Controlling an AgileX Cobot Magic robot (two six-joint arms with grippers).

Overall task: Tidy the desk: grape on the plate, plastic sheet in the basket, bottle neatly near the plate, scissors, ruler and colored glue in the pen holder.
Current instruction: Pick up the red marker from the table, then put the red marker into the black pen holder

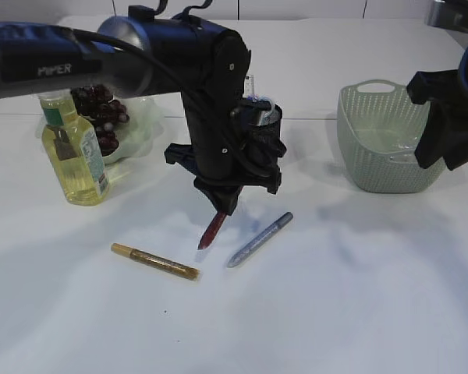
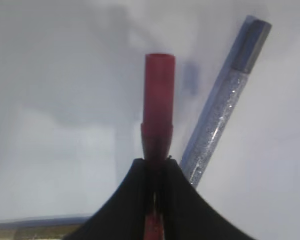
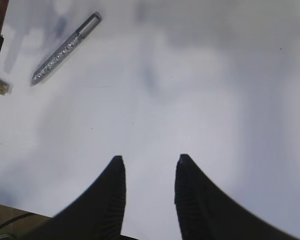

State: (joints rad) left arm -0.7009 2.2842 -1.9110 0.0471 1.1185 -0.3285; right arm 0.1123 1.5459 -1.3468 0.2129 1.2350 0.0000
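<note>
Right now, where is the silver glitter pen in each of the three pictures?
Exterior view: silver pen lies on the table, centre, right of the red pen.
Left wrist view: right of centre, slanting up, beside the red pen held in the left fingers.
Right wrist view: upper left corner.
Shared landmark: the red pen, always just left of it.

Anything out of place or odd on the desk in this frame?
Two glue pens lie loose on the table: gold and silver, splayed at angles. The left gripper is shut on the red pen. No spill or damage shows.
</note>
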